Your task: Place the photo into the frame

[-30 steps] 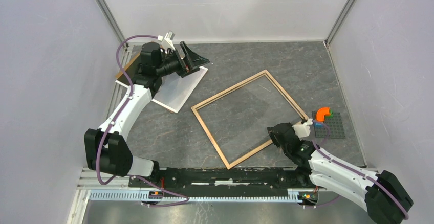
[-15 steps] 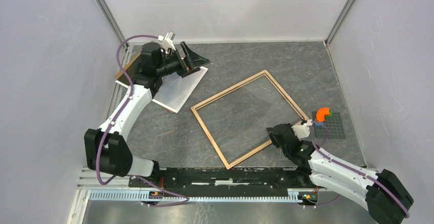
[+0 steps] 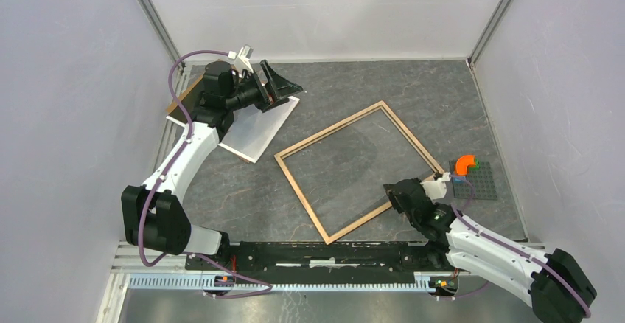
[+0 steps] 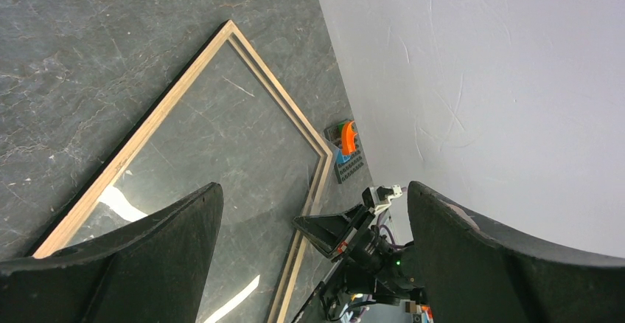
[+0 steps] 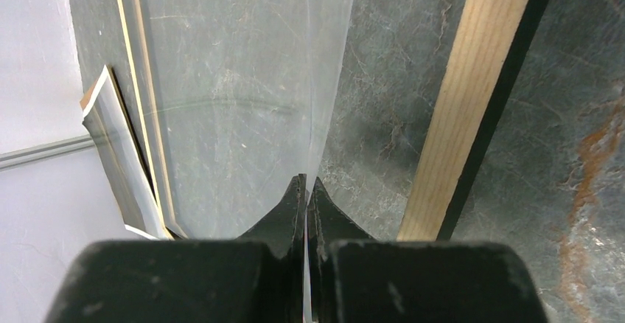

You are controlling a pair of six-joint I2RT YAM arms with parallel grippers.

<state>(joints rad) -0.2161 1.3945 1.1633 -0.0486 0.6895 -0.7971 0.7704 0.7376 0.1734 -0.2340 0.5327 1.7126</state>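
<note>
Your left gripper (image 3: 289, 93) hangs spread wide over the white-backed rectangular photo (image 3: 258, 133) at the far-left corner of the dark stone-look table (image 3: 243, 190). The arm hides part of the photo, and its printed face is unseen. Your right gripper (image 5: 307, 183) pinches the edge of a faint clear sheet (image 5: 243, 80) inside the thin light-wood frame (image 5: 472, 102) mid-table.

Dark marbled table (image 3: 354, 87): frame (image 3: 295, 179) flat mid-table, photo (image 3: 258, 135) and brown board (image 3: 183, 96) far-left, grey brick plate (image 3: 483, 183) right.

Bright, even overhead light; soft faint shadows; white glare streaks inside frame (image 4: 147, 122); wrist views slightly wide-angle.
</note>
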